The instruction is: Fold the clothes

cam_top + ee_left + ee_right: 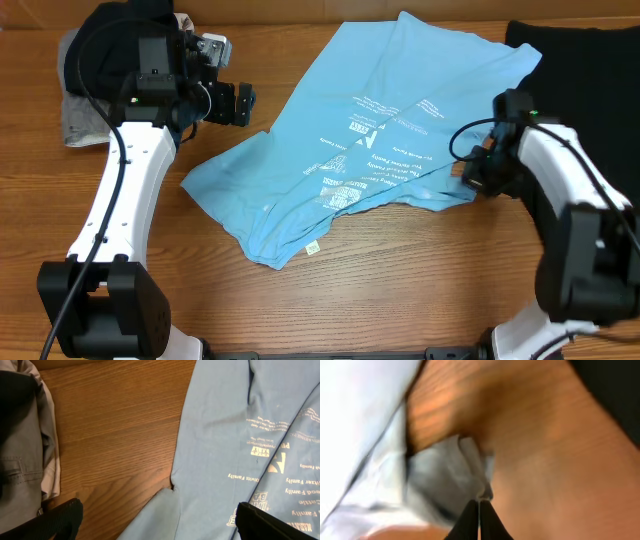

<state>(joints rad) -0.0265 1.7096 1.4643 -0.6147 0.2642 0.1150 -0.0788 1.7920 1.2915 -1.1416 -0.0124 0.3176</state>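
Observation:
The light blue T-shirt (370,130) with white print lies spread and crumpled across the middle of the wooden table (400,290). My left gripper (243,103) is open and empty, hovering over the shirt's left edge; the left wrist view shows its fingers (157,519) wide apart above the shirt (225,435) and bare wood. My right gripper (470,175) is shut on the shirt's lower right edge; the right wrist view shows the fingertips (480,504) pinching a bunched fold of the cloth (445,475). The large black garment (590,60) lies at the back right.
A pile of grey and dark clothes (80,110) sits at the back left behind my left arm, also at the left of the left wrist view (25,460). The black garment shows in the right wrist view's top right corner (615,390).

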